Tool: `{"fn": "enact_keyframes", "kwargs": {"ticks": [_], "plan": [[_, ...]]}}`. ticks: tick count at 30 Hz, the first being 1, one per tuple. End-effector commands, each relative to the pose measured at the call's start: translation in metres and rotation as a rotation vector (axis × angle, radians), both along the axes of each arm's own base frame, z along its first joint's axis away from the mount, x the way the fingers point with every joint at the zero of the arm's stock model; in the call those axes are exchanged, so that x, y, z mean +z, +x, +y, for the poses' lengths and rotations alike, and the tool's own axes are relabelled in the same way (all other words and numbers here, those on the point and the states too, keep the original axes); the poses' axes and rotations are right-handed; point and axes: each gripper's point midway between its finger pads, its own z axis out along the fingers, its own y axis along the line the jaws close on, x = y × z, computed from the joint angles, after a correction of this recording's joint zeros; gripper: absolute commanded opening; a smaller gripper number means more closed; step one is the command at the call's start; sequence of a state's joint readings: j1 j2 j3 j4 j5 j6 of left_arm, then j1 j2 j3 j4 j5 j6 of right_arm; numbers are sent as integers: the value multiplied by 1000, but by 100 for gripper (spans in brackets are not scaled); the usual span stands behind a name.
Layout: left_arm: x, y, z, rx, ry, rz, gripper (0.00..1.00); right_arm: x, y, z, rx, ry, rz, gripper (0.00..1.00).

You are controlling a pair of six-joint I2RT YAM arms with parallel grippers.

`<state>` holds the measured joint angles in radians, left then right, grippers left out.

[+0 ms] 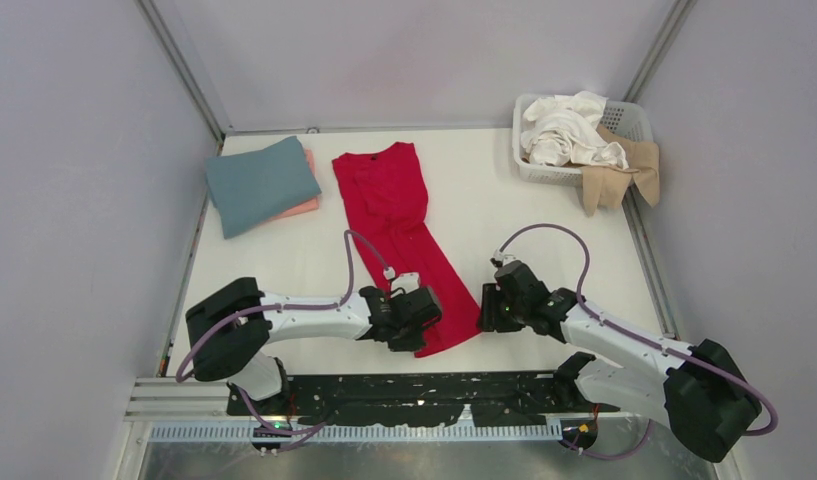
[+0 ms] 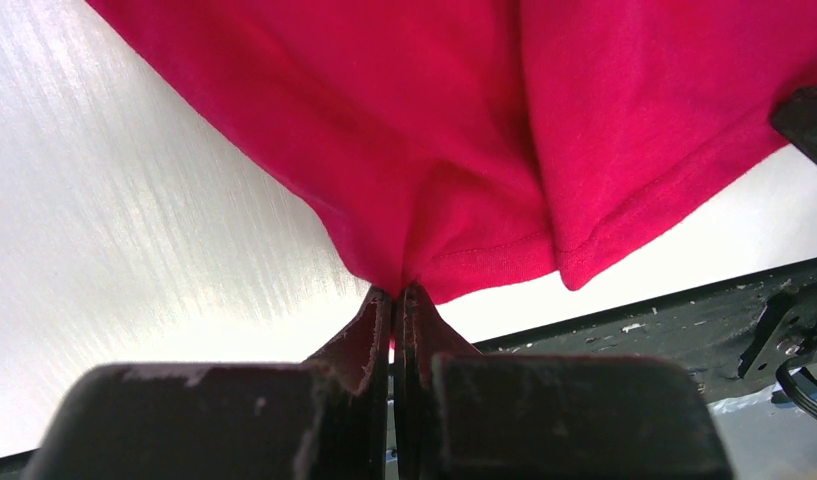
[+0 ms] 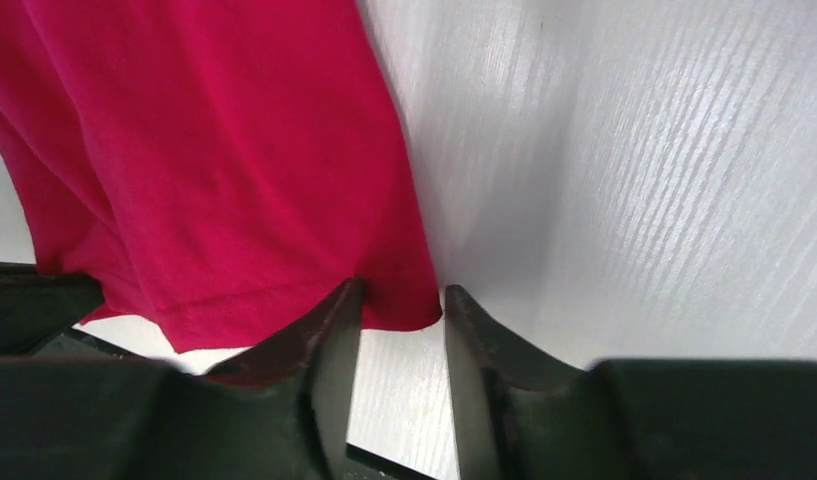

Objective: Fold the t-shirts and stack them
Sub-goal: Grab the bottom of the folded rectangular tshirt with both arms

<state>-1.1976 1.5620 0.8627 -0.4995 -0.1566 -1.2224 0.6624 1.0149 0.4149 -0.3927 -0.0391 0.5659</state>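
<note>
Progress looks partial: teal shirt [image 1: 261,183] folded atop pink shirt [image 1: 306,206] far left, white shirt [image 1: 564,130] and tan shirt [image 1: 616,180] (unfolded) at the basket [image 1: 546,174]. Red shirt [image 1: 396,215] lies on the surface [image 1: 504,210] in a long strip — my left gripper [image 2: 396,292] pinches its near hem, right gripper [image 3: 402,292] spread around the other corner.

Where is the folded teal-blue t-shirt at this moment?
In the top view the teal-blue t-shirt lies far left on the table, atop a pink shirt, just left of the red shirt.
</note>
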Motion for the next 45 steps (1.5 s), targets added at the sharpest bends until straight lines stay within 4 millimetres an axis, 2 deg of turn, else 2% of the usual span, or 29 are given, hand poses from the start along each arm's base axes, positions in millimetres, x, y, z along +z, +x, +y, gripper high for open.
{"fn": "enact_keyframes", "kwargs": {"ticks": [1,2,3,5,7,10,12,15,16,17,18,23,26,30,33,35,36,37,38,39,40,41,42,45], "plan": [[5,5,-7,-4,-4,-15,0,1,0,8,20,30,-5,35],[4,4,-6,-3,1,-12,0,1,0,8,16,32,-7,27],[4,4,-3,-2,9,-12,0,-1,-2,6,5,27,1,24],[5,4,2,-5,11,-22,0,-2,3,-9,-53,-37,-26,10],[9,3,6,-34,2,-41,0,-3,5,-19,-80,-75,-43,6],[7,-1,29,-51,75,-42,0,0,1,-16,-53,-57,-40,6],[7,-11,37,-80,75,-14,0,3,-12,-1,-12,33,2,6],[11,-21,49,-112,73,-9,0,5,-45,28,33,208,86,6],[12,-27,53,-128,74,-5,0,14,-49,39,6,285,92,6],[14,-32,58,-137,75,2,0,12,-63,45,37,296,113,6],[19,-38,62,-150,67,8,0,17,-66,46,11,313,110,6],[17,-80,73,-224,41,137,0,35,-104,58,158,331,141,6],[17,-94,79,-226,65,160,0,41,-127,70,230,405,197,6],[20,-99,82,-200,61,153,0,44,-140,70,253,387,215,6],[22,-98,90,-161,36,135,0,48,-139,68,253,373,188,6],[28,-90,89,-143,0,81,0,51,-132,69,247,358,147,6],[34,-84,87,-141,-16,51,0,59,-127,73,244,365,120,5],[39,-77,87,-137,-22,17,0,57,-119,72,240,335,80,5],[44,-70,90,-130,-18,-11,0,69,-110,77,229,339,39,5],[47,-61,93,-118,-10,-37,0,68,-99,76,219,299,-12,6],[50,-54,93,-111,-12,-53,0,81,-90,80,214,306,-50,5],[51,-47,93,-108,-20,-66,0,81,-81,80,212,268,-83,5],[53,-40,91,-102,-33,-73,0,93,-70,83,196,278,-112,6],[61,-17,88,-82,-61,-106,0,100,-41,83,170,235,-163,5]]}}
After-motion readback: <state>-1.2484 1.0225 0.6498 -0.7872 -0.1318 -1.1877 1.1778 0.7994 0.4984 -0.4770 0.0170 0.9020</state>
